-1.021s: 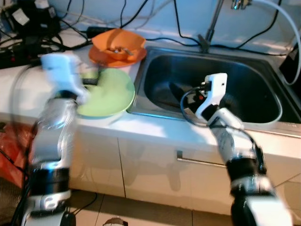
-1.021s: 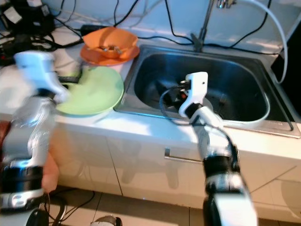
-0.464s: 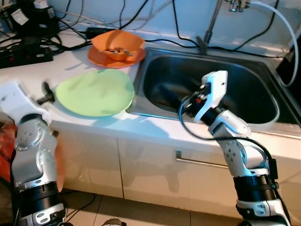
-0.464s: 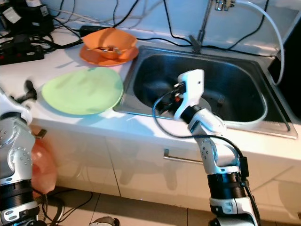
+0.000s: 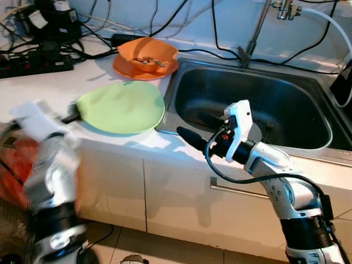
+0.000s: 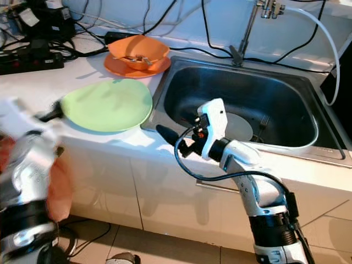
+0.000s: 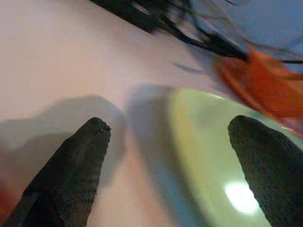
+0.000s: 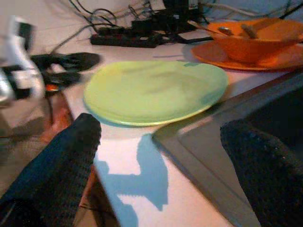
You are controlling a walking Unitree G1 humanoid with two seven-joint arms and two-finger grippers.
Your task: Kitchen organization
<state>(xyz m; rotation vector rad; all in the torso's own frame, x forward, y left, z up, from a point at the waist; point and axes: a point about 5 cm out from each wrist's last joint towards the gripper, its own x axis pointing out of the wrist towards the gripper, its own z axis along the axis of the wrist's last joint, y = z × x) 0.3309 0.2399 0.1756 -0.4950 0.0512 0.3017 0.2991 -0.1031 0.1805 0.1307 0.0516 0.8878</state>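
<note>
The green plate [image 5: 122,106] lies flat on the white counter [image 5: 49,82], just beside the sink [image 5: 258,104] and near an orange bowl [image 5: 147,52] on an orange plate. The left gripper [image 7: 165,156] hovers at the plate's outer rim, fingers spread wide and holding nothing. The right gripper [image 8: 156,156] hangs over the sink's front corner, fingers likewise spread.
</note>
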